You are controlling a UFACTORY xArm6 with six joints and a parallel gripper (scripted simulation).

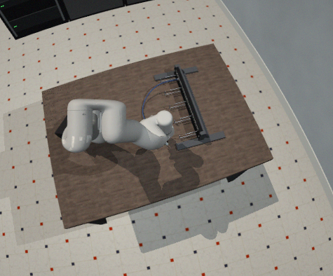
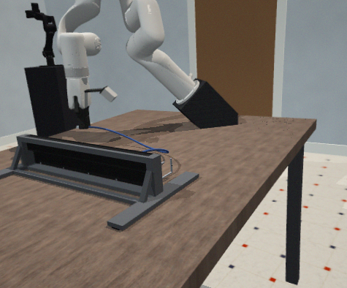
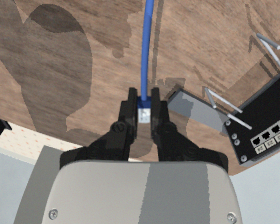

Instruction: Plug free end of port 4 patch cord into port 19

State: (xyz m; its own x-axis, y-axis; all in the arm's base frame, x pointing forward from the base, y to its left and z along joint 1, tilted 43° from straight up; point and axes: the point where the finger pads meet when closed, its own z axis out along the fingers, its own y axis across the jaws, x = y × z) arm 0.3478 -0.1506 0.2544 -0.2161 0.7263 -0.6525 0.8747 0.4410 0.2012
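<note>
Currently gripper (image 3: 144,117) clamped on plug (image 3: 144,115) of blue patch cord (image 3: 149,30), held above table (image 1: 98,196) near rack (image 3: 264,132) right end. I see risk: misaligned push slides loose rack; no latch.

1. Counter (image 2: 237,153): dark wood top, dark legs.
2. Floor (image 1: 228,245): cream tiles with red and dark dots.
3. Walls (image 2: 321,55): grey-blue.
4. Door (image 2: 235,44): brown.
5. Cabinets (image 1: 28,14): black.
</note>
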